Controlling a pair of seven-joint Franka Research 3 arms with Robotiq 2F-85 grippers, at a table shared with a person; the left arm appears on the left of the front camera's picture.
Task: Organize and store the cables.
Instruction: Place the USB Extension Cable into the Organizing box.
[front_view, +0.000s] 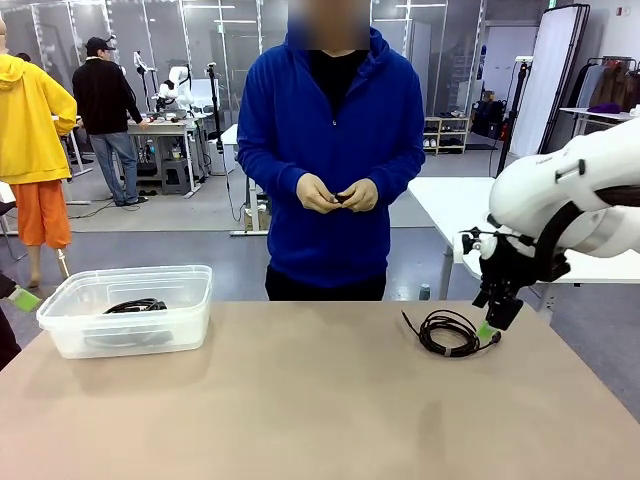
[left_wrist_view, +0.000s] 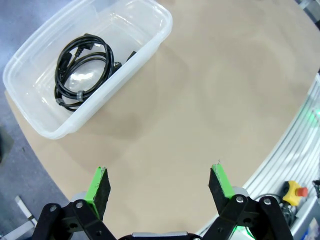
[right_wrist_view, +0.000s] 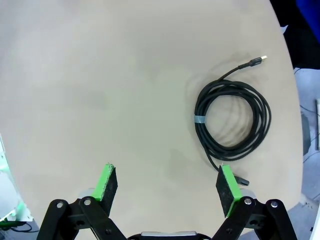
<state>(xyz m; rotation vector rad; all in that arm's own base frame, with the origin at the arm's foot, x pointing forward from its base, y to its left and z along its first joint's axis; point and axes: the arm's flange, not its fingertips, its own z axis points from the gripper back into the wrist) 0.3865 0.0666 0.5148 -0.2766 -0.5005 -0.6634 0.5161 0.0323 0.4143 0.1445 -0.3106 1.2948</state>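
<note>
Black coiled cable (right_wrist_view: 232, 122) is lying at two o'clock of the wide-open right gripper (right_wrist_view: 167, 172), probably needing centring and descent next, while the left gripper (left_wrist_view: 160, 172) is hovering open.

The front camera sits low at the near edge of the counter (front_view: 300, 400) and faces across it to the person (front_view: 330, 150) standing at the far side, wide enough to take in both ends. The left wrist camera looks steeply down past the left gripper (left_wrist_view: 159, 172) from higher up, sharing the clear plastic bin (left_wrist_view: 137, 25) with the front view. The right wrist camera faces straight down past the right gripper (right_wrist_view: 166, 170), close over the coiled cable (right_wrist_view: 198, 120), which the front view shows at its right
</note>
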